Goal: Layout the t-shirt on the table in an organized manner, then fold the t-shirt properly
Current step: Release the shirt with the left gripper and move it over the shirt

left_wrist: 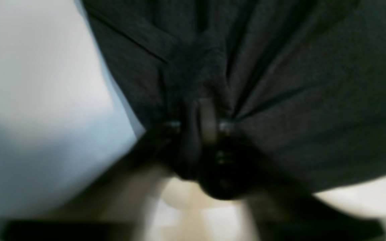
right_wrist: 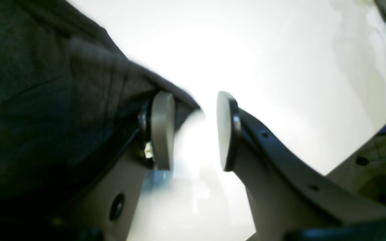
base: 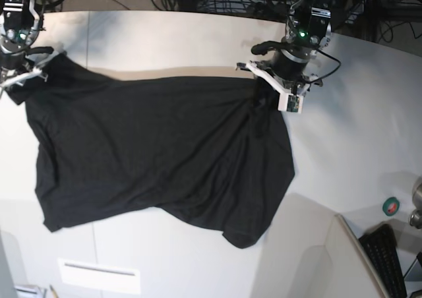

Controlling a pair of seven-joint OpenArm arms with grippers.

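Looking through the left wrist view, we see our left tool (left_wrist: 208, 125) opening on a bunched fold of the t-shirt (left_wrist: 297, 100), creases fanning out from the pads; the white counter (left_wrist: 39, 100) shows beside the cloth.

Turning to the right wrist view, our right tool (right_wrist: 194, 129) stands with its pads (right_wrist: 162, 130) apart and nothing between them. The t-shirt (right_wrist: 39, 100) lies against the outside of one pad, not clamped.

From the base view, the t-shirt (base: 158, 153) is spread wide on the counter (base: 356, 133), plain black side up, its near hem wavy. The left tool (base: 287, 93) is opening at the shirt's far corner; the right tool (base: 23, 70) sits at the opposite far corner.

We judge the risk is lopsided tension: if only the left tool pulls, the cloth could drag and bunch toward it, undoing the spread.
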